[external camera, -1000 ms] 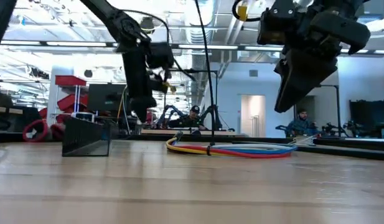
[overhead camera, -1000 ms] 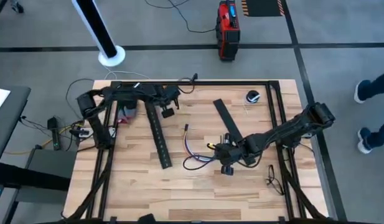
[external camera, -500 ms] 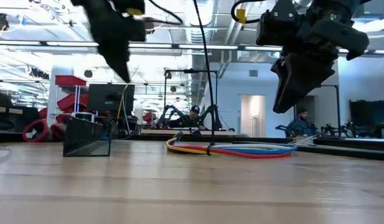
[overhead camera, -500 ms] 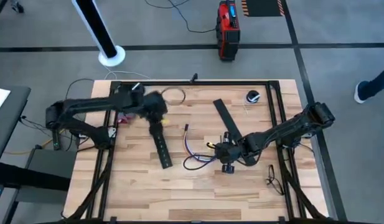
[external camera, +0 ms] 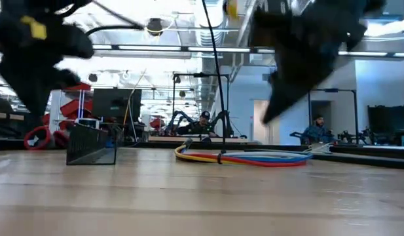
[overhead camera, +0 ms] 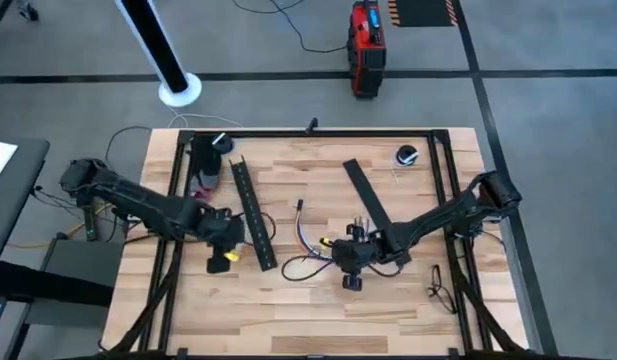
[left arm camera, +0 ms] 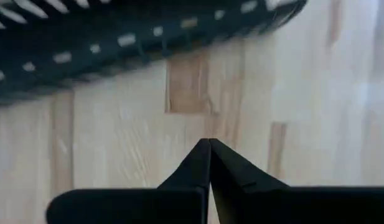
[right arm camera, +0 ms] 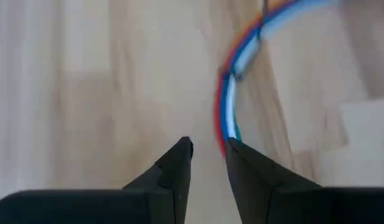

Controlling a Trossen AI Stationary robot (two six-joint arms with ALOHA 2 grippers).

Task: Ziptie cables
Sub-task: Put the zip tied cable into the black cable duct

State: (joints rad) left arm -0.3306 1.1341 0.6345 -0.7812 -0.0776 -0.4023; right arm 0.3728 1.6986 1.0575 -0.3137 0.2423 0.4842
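From above, we see the cables (overhead camera: 306, 252) lying loose in a curl near the middle of the desk (overhead camera: 308, 320), between the slotted channel (overhead camera: 250, 212) and the flat strip (overhead camera: 366, 196). Our right hand (overhead camera: 345, 256) sits low at the curl's right edge, just beside or touching the wires; we cannot tell which. Our left hand (overhead camera: 224, 258) waits on the channel's far side, near its lower end and well apart from the bundle. A small dark round thing (overhead camera: 406, 155) rests near the desk's far right corner.

At desk height, the cables (external camera: 244, 157) lie flat on the wood as a red, yellow and blue band, with one dark band crossing them; whether that is a tie we cannot say. The slotted channel (external camera: 90, 145) stands off to one side. Both arms hang dark and blurred above. People sit in the room behind.

From the left wrist, our left hand (left arm camera: 209, 144) is clenched, tips meeting over bare wood, gripping nothing, with the channel (left arm camera: 135, 37) ahead.

From the right wrist, our right hand (right arm camera: 208, 148) is released by a narrow gap, empty, with the cables (right arm camera: 231, 102) running just past its tips. We judge it is lined up to pinch the bundle so the wires can be gathered for tying.
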